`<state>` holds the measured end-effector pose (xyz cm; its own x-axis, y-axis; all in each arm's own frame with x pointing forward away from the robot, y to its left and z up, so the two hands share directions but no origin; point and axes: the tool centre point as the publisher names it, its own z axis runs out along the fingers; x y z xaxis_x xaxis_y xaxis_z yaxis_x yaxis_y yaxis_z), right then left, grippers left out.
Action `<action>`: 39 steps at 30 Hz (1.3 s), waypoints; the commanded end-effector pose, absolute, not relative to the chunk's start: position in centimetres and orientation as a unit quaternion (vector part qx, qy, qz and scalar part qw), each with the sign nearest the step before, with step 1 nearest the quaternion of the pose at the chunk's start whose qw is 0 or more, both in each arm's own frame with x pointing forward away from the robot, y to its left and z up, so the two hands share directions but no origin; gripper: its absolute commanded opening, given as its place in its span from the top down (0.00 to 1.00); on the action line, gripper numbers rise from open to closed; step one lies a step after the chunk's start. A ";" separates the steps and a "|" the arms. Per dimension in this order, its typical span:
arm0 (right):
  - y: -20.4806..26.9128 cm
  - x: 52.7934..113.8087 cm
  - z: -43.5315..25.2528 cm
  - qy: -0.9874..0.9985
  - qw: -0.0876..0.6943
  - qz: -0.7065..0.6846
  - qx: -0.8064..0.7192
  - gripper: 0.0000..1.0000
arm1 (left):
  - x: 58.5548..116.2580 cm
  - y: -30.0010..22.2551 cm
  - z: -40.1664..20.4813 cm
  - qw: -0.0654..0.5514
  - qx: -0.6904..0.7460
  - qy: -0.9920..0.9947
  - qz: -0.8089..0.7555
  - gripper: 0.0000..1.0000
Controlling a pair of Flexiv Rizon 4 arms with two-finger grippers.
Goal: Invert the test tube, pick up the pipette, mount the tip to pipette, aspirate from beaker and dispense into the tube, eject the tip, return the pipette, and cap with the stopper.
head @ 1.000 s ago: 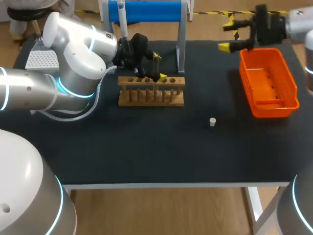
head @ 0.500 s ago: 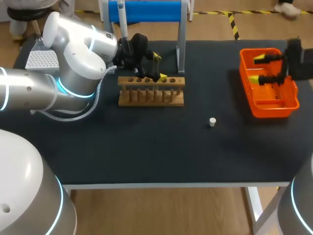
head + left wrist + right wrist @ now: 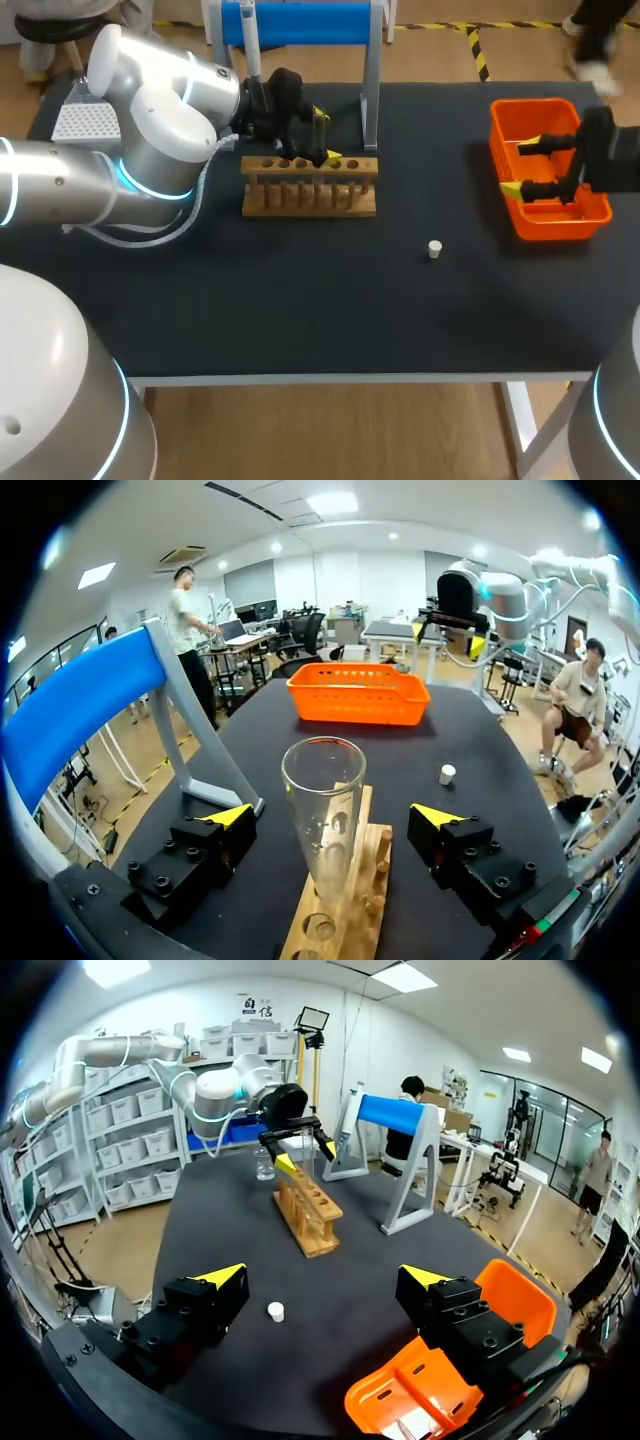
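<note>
While the left gripper (image 3: 330, 818) hangs over the wooden rack (image 3: 310, 190), its fingers stand apart on either side of the test tube (image 3: 322, 800). The tube stands upright, mouth up, in a rack hole and touches neither finger. The right gripper (image 3: 522, 166), likewise spread and empty, hovers over the orange basket (image 3: 560, 225). The white stopper (image 3: 434, 249) lies on the black table (image 3: 300, 300) between rack and basket.

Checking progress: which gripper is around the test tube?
The left gripper, at the wooden rack, open around the test tube; the right gripper is at the orange basket.
</note>
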<state>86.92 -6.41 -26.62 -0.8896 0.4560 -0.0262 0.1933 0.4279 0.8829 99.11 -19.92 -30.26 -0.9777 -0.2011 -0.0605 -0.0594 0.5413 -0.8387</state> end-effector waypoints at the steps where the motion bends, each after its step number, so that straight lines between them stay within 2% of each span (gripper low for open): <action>1: -6.4 86.7 -26.6 0.834 0.133 0.498 0.195 0.00 | 99.1 -19.9 -30.2 0.074 -0.074 0.875 -0.472 0.00; 7: -6.4 86.7 -26.6 0.834 0.133 0.498 0.195 0.00 | 99.1 -19.9 -30.2 0.074 -0.074 0.875 -0.472 0.00; 21: -4.5 83.9 -31.4 0.852 0.110 0.466 0.213 0.00 | 99.1 -19.9 -30.2 0.074 -0.074 0.875 -0.472 0.00; 39: -0.1 82.4 -36.5 0.869 0.102 0.426 0.229 0.00 | 99.1 -19.9 -30.2 0.074 -0.074 0.875 -0.472 0.00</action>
